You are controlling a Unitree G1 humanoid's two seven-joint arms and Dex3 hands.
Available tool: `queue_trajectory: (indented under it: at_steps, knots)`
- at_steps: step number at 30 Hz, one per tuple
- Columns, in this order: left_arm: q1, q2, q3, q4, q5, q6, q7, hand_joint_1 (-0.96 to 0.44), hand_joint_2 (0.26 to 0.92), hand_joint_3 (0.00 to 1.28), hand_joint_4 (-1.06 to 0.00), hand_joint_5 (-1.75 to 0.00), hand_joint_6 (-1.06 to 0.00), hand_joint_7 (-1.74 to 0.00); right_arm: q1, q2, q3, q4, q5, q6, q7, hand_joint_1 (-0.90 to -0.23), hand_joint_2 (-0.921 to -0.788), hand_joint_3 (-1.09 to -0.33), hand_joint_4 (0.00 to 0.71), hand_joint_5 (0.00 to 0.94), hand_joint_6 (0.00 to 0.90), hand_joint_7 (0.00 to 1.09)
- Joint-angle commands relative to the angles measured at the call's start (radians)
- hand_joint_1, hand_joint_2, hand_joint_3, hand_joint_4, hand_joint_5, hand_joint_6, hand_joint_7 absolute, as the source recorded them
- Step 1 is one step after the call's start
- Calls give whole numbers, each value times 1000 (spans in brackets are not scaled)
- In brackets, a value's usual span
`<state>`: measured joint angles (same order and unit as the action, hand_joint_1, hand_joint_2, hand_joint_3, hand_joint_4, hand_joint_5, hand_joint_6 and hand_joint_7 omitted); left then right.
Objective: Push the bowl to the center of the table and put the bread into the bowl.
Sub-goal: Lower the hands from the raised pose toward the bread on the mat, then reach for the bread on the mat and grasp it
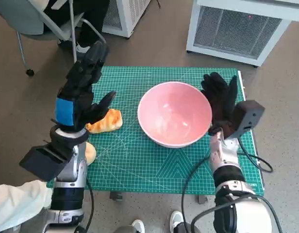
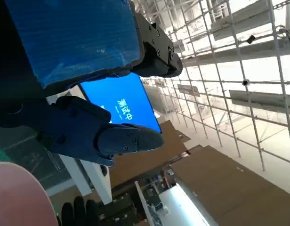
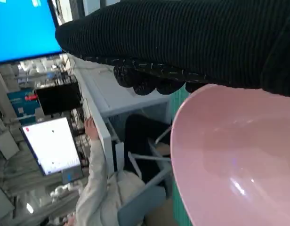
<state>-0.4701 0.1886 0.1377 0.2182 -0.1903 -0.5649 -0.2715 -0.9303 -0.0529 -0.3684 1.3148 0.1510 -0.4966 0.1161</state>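
Head view: pink bowl (image 1: 174, 114) sits upright on the green cutting mat (image 1: 140, 165), a little right of the mat's middle. Bowl holds nothing.

Right hand (image 1: 221, 104), in its black knitted glove, stands just beside the bowl on the bowl's right, fingers stretched upward and apart, palm side away from the rim. It grips nothing. Whether the glove actually touches the rim cannot be told from the head view. In the right wrist view the glove (image 3: 192, 42) lies close along the bowl's rim (image 3: 182, 122), with no clear gap between them.

Bread (image 1: 105, 122), a golden-brown piece, lies on the mat to the left of the bowl, apart from it. A second pale, rounded piece (image 1: 90, 153) lies at the mat's edge, further from the bowl, partly hidden by the left forearm.

Left hand (image 1: 81, 92), blue tape on its back, hangs raised over the mat left of the bowl, above the bread and partly covering it from this view. Fingers are extended and spread; it holds nothing. Left wrist view confirms the black fingers (image 2: 88, 129) spread and bare.
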Motion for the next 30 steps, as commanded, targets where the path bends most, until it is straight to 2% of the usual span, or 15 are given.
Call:
queue_trajectory:
  at_steps: [1, 7, 13, 18, 21, 25, 30]
  knots:
    - [20, 12, 7, -29, 16, 4, 10, -519, 921, 278, -333, 0, -470, 0, -2, 17, 7, 21, -16, 29, -20, -473, -921, -846, 176, 0, 80, 271]
    - [39, 32, 16, -42, 30, 1, 14, -523, 921, 282, -331, 0, -468, 0, -7, 0, 20, 17, -24, 26, -18, -497, -921, -840, 176, 2, 83, 261]
    - [37, 91, 39, -13, 82, -11, 18, -520, 921, 304, -331, 0, -461, 0, -22, -28, 28, -4, -35, -19, -4, -536, -921, -831, 181, 3, 85, 253]
    - [20, 185, 51, 22, 158, 16, 14, -522, 921, 319, -298, 0, -439, 0, -31, -43, 57, -57, -58, -140, 0, -542, -921, -831, 188, 6, 92, 259]
    - [4, 242, 47, 39, 197, 47, 6, -540, 921, 324, -271, 0, -429, 0, -30, -55, 78, -100, -64, -231, 23, -535, -921, -846, 215, 9, 33, 395]
    - [-24, 315, 29, 63, 245, 96, -18, -576, 921, 315, -242, 0, -422, 0, -26, -65, 104, -162, -53, -357, 86, -527, -921, -855, 242, 16, 6, 494]
    - [-63, 407, -15, 78, 341, 177, -47, -607, 921, 267, -224, 0, -407, -1, 0, -71, 141, -282, -9, -496, 210, -530, -921, -853, 243, 14, 0, 551]
